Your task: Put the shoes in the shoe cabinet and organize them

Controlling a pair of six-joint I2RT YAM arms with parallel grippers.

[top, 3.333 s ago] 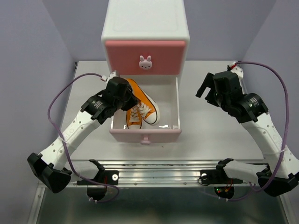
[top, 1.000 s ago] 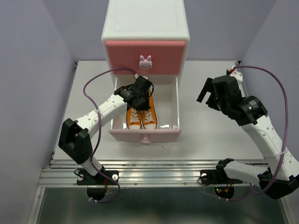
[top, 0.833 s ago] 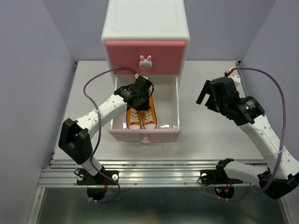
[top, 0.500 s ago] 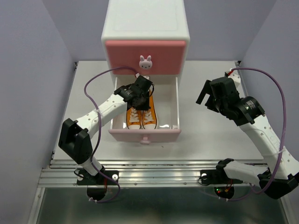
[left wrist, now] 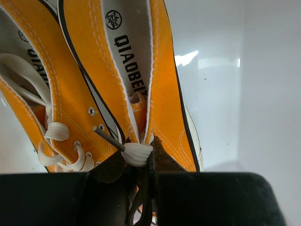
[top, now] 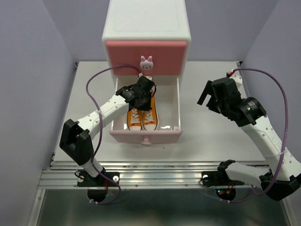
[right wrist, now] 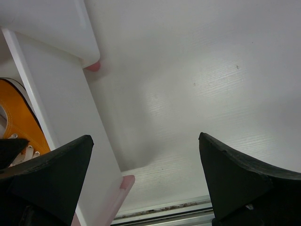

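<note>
The shoe cabinet [top: 146, 23] stands at the back with its lower drawer [top: 178, 103] pulled out. Two orange shoes sit side by side in that drawer, toes toward me: the left one [top: 135, 120] and the right one [top: 151, 117]. My left gripper [top: 146, 96] reaches into the drawer over the right shoe's opening. In the left wrist view it [left wrist: 149, 162] is shut on the tongue and top lace of that shoe [left wrist: 169, 94], with the other shoe [left wrist: 70, 103] beside it. My right gripper [top: 207, 99] hangs open over the table, right of the drawer.
The upper drawer [top: 146, 54] is shut, its bunny knob [top: 146, 62] just behind my left wrist. The right wrist view shows the drawer's white side wall [right wrist: 66, 132] and bare table [right wrist: 197, 84]. Lilac walls close in both sides.
Three seconds ago the held orange shoe lay slanted across its mate; now it stands straight beside it. Over the last second the left gripper barely shifted. The right arm stayed almost still.
</note>
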